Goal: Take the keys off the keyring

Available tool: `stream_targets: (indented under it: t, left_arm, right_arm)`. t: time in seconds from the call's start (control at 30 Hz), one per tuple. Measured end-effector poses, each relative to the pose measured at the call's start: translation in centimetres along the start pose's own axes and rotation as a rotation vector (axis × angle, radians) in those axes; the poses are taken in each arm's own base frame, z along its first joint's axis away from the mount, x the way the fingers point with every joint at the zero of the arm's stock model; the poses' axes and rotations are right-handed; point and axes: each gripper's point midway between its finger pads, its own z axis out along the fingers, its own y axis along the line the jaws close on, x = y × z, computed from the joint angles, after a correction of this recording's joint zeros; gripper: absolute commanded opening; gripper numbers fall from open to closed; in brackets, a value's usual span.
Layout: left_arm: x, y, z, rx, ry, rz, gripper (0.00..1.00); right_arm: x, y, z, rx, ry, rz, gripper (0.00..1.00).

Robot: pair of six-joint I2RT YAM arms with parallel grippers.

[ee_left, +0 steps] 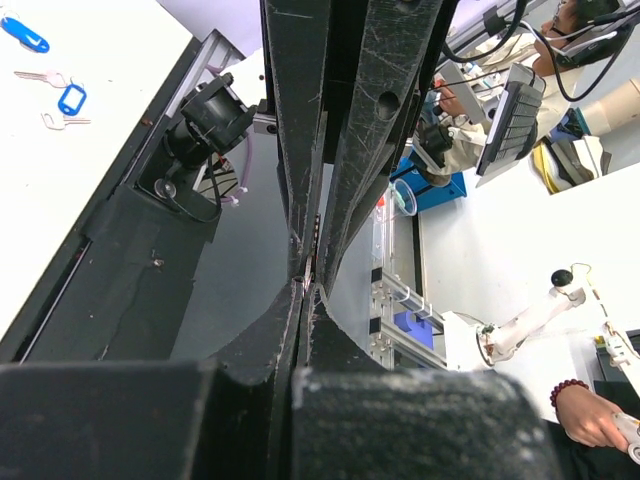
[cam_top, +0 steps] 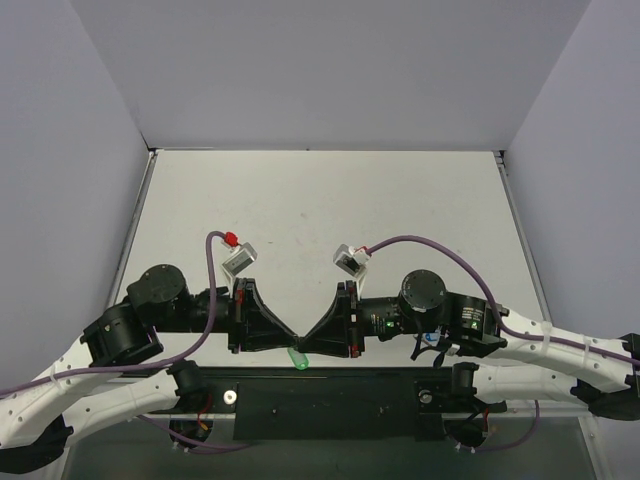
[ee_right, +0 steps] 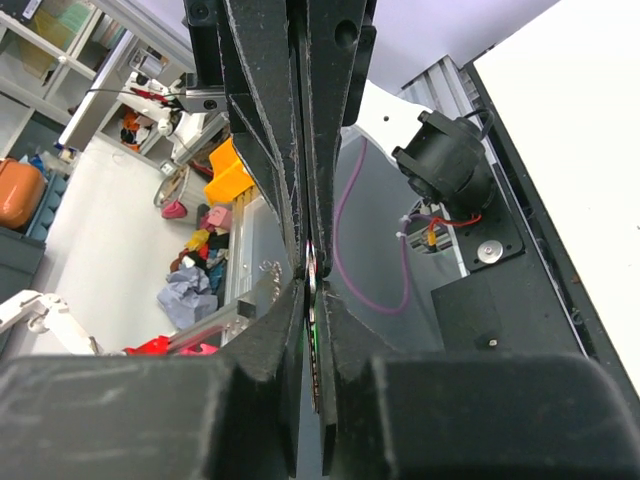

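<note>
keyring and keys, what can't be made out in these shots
- keyring: the right wrist view shows only a silvery sliver between shut fingers. In the top view it is too small and sits under the meeting tips of the left hand and right hand.
- silver keys: seen at the top left of the left wrist view.
- green piece: in the top view it is too small to tell whether it is on the ring or free.
- which hand pinches what: in both wrist views the fingers fill the middle and bottom of the frame.

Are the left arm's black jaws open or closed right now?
Shut: in the left wrist view the left jaws' two fingers press together at the tips, no gap. Whether something tiny is pinched there, cannot tell.
</note>
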Motion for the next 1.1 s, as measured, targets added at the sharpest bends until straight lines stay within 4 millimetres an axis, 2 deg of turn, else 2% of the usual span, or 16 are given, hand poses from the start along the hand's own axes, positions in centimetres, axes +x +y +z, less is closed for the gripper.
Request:
stream_targets:
  t: [0.2, 0.27, 0.33, 0.37, 0.5, 0.6, 0.73, 0.97, 1.1]
  left_arm:
    - [-0.1, -0.2, -0.1, 0.007, -0.005, 0.004, 0.0]
    - [0.0, -0.2, -0.1, 0.007, -0.003, 0.004, 0.1]
    - [0.0, -0.1, -0.1, 0.006, -0.001, 0.008, 0.24]
    - [0.0, -0.1, -0.1, 0.005, 0.001, 0.012, 0.35]
    - [0.1, 0.2, 0.0, -0.013, 0.016, 0.017, 0.51]
    - [-0.2, -0.1, 0.0, -0.02, 0.025, 0.02, 0.57]
    - [-0.6, -0.6, -0.2, -0.024, 0.025, 0.037, 0.57]
    - [-1.3, -1.1, -0.7, -0.054, 0.036, 0.079, 0.41]
    - [-1.2, -0.6, -0.6, -0.081, 0.067, 0.092, 0.31]
  right_arm:
    - [-0.1, 0.1, 0.0, -0.002, -0.002, 0.003, 0.0]
    - [-0.1, 0.1, 0.0, -0.003, -0.001, 0.003, 0.0]
    - [0.0, 0.1, 0.0, -0.003, -0.001, 0.003, 0.0]
    - [0.0, 0.1, 0.0, -0.002, 0.0, 0.004, 0.0]
    - [0.1, 0.1, 0.0, -0.006, 0.008, 0.004, 0.0]
    - [0.1, 0.1, 0.0, -0.007, 0.008, 0.004, 0.0]
    - [0.1, 0.2, 0.0, -0.008, 0.006, 0.004, 0.0]
    - [0.2, 0.5, -0.1, -0.019, 0.007, 0.001, 0.0]
    - [0.3, 0.7, -0.1, -0.025, 0.01, 0.0, 0.0]
